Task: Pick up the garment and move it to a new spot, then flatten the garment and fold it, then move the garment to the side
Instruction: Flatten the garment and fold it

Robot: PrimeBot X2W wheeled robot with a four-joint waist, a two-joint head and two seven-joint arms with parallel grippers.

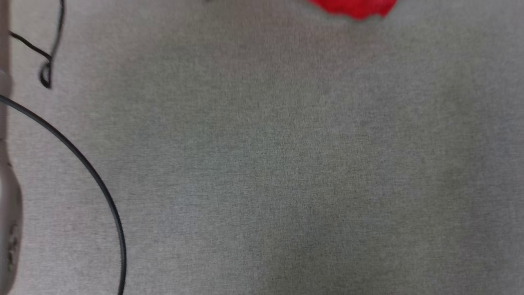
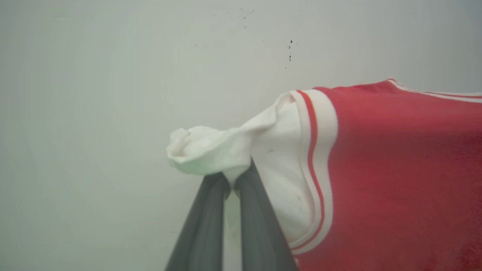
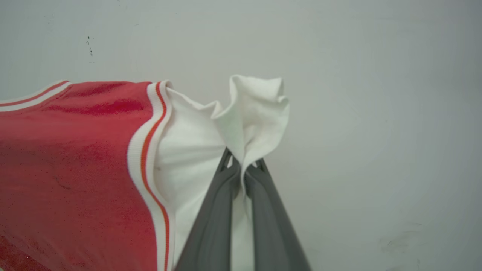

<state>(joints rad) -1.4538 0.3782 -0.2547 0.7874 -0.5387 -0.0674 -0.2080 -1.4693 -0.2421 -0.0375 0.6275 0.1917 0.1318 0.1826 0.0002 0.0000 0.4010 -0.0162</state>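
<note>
The garment (image 2: 395,169) is a red jersey with white red-striped trim and white side panels, held up in the air against a pale wall. In the left wrist view my left gripper (image 2: 233,180) is shut on a bunched white corner of it, the red body spreading off to the right. My right gripper (image 3: 241,168) is shut on the other white corner of the garment (image 3: 75,158), whose red body stretches to the left. A small red edge of the garment (image 1: 356,7) shows at the top of the head view, above the grey cloth surface (image 1: 270,164).
A black cable (image 1: 92,172) curves across the left part of the grey surface, with a thinner looped cable (image 1: 48,61) near the top left. A pale robot part (image 1: 8,221) runs along the left edge. Both wrist views face a plain pale wall (image 2: 113,75).
</note>
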